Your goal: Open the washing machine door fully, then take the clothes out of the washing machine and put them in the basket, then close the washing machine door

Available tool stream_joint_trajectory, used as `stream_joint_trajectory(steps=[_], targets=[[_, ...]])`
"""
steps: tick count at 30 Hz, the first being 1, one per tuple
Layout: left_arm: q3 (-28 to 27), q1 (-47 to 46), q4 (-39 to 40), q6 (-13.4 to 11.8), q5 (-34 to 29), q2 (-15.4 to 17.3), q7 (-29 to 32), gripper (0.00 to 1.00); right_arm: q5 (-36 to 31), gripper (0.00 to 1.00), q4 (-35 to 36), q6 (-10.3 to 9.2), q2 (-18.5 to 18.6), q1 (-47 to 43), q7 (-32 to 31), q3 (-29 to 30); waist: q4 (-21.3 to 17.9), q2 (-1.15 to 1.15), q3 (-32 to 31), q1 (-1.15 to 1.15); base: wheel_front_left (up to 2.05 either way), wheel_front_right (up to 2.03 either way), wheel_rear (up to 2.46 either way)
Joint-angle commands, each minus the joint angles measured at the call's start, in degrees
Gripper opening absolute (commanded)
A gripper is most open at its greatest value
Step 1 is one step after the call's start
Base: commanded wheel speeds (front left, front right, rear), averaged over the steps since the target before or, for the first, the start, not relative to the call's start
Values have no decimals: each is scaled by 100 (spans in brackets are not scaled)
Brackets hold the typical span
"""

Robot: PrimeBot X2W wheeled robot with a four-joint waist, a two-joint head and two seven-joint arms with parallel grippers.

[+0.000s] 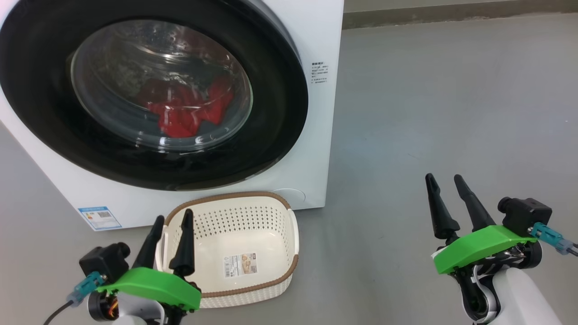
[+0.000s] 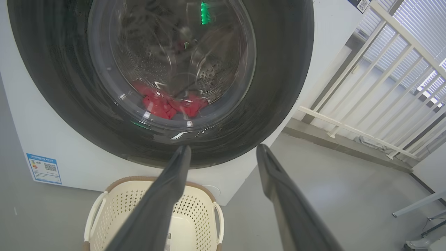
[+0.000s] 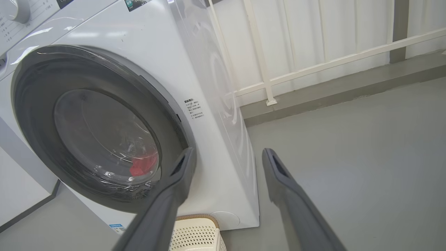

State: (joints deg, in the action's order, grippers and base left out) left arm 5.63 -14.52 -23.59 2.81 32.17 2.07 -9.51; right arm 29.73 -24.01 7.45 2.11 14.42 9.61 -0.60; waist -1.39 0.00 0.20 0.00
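Washing machine door (image 1: pixel 280 113) is closed, so I only get the red clothes (image 1: pixel 185 110) through the glass, low in the drum and smeared by reflections. The washing machine (image 1: pixel 321 144) has its top cut off in my head view. The basket (image 1: pixel 275 225) sits on the floor right in front of it, one corner hidden behind my left gripper (image 1: pixel 174 215). The right gripper (image 1: pixel 444 177) hangs off to the machine's right. Both are spread wide, holding nothing.
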Motion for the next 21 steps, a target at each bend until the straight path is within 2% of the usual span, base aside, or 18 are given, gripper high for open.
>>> stream_joint_trajectory(steps=[1, 21], targets=[[-114, -343, 128, -47, -154, 63, -90, 100, -186, 100, 117, 3, 55, 345, 90, -110, -4, 0, -1, 0, 0, 0, 0], [18, -613, 19, -235, -1375, 76, -426, 100, -1481, 100, -168, 3, 71, 649, 419, -260, -24, 0, -42, 0, 0, 0, 0]])
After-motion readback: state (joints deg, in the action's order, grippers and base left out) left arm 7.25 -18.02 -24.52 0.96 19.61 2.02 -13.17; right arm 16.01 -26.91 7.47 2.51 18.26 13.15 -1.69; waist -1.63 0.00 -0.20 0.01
